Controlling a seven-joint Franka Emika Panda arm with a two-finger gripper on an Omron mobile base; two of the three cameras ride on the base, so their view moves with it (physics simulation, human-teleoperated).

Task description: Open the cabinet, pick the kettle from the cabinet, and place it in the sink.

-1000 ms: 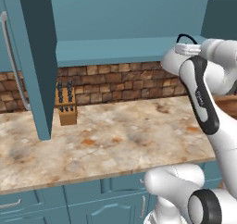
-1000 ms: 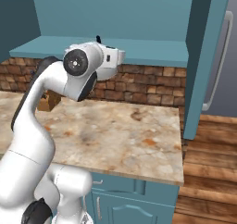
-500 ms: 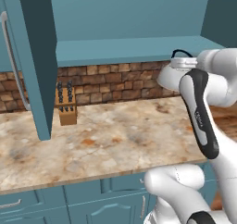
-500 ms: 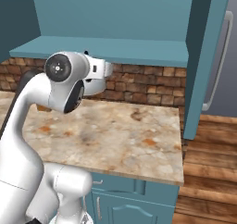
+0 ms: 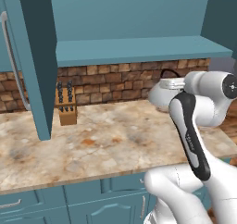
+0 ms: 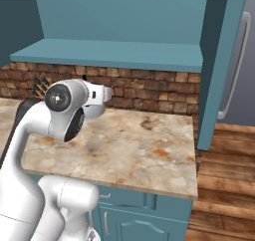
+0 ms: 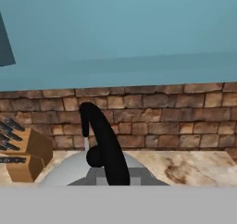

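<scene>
The teal cabinet stands open, its left door swung out toward me and its right door seen edge-on with a silver bar handle. My gripper is shut on the black looped handle of the silvery kettle, which hangs below the cabinet shelf and above the beige counter. In the hand view the kettle's handle rises between my fingertips, over its rounded body. From the right base view my hand hides most of the kettle. The sink is out of view.
A wooden knife block stands against the brick backsplash, left of the kettle; it is also at the left of the hand view. Teal base drawers run under the counter's front edge. Wooden floor lies right of the counter's end.
My arm has come down and back with the kettle, from the level of the cabinet shelf to below it, in front of the brick wall. The gripper has stayed shut.
</scene>
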